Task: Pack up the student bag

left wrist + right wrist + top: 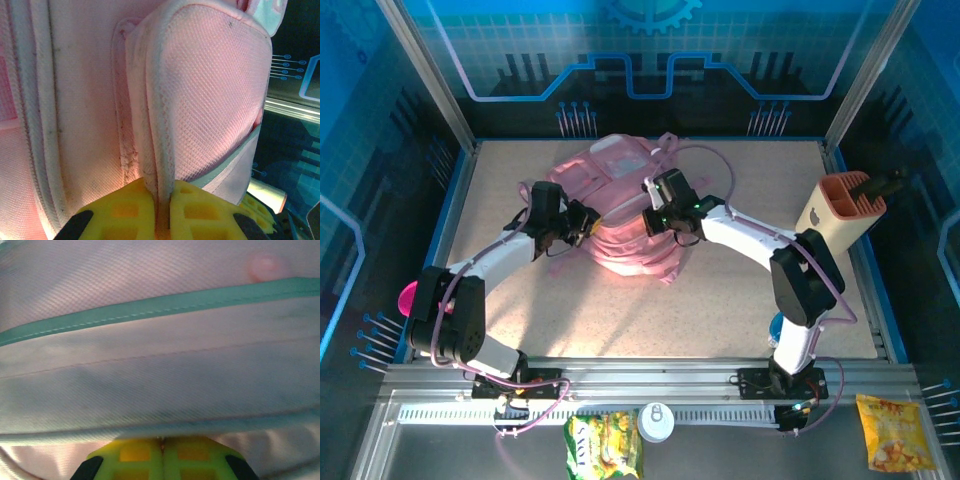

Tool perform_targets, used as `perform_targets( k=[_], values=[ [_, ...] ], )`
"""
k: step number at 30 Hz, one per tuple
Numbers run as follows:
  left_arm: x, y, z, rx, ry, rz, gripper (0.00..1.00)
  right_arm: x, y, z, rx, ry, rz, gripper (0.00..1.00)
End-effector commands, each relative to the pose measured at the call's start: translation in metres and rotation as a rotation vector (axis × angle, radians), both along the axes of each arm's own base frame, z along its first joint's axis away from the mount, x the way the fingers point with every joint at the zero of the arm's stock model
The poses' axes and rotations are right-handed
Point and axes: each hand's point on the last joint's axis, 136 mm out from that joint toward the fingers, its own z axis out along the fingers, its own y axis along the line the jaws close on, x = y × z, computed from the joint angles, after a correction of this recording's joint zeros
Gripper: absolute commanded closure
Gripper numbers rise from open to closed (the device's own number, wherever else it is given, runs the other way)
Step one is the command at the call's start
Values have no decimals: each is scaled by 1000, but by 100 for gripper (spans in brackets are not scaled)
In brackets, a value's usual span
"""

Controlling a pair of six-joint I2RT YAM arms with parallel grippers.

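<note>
The student bag (620, 205) lies slumped on the bench (720, 300) toward twelve o'clock. Left jaws clamp its piped edge at nine o'clock and right jaws pinch fabric at three, likely spreading it open for packing.

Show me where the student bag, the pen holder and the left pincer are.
student bag (620, 165), top external view, on its pale upper panel
pen holder (830, 222), top external view, on its beige body
left pincer (163, 189), left wrist view, between its yellow fingertips
</note>
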Motion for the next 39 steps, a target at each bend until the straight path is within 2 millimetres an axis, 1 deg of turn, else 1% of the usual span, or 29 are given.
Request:
perform_targets(
  k=[1,3,5,6,10,13,17,20,23,26,28,31,33,35,37,39],
  values=[
    [3,-5,13,25,-48,-65,100,21,-62,21,-129,-92,-191,100],
    [1,-6,10,41,-45,-86,100,24,-85,16,-153,-69,-236,100],
    [-1,-5,9,54,-43,-98,100,26,-100,13,-156,-49,-256,100],
    [-1,-6,9,56,-46,-109,100,26,-104,13,-151,-41,-251,100],
    [3,-12,13,67,-62,-156,100,19,-100,15,-130,-16,-179,100],
    [7,-13,18,107,-76,-201,100,5,-94,13,-112,33,-125,100],
    [16,-9,22,201,-87,-246,100,-25,-84,7,-52,122,-39,100],
    [29,-6,22,235,-93,-258,100,-46,-77,5,-1,173,10,100],
    [46,-1,22,260,-104,-251,100,-65,-63,9,57,204,69,100],
    [65,7,24,282,-117,-230,100,-78,-45,14,93,205,123,100],
    [75,14,28,299,-128,-206,100,-82,-31,19,122,199,150,100],
    [83,30,36,322,-138,-155,94,-82,-5,23,179,193,180,100],
    [82,42,40,329,-132,-117,87,-79,12,26,208,189,196,100],
    [76,55,42,328,-118,-82,78,-75,29,32,237,180,215,100],
    [67,65,44,321,-108,-50,72,-73,45,36,264,179,238,100],
    [53,67,47,285,-99,-25,61,-72,61,38,283,184,267,100]
  ],
)
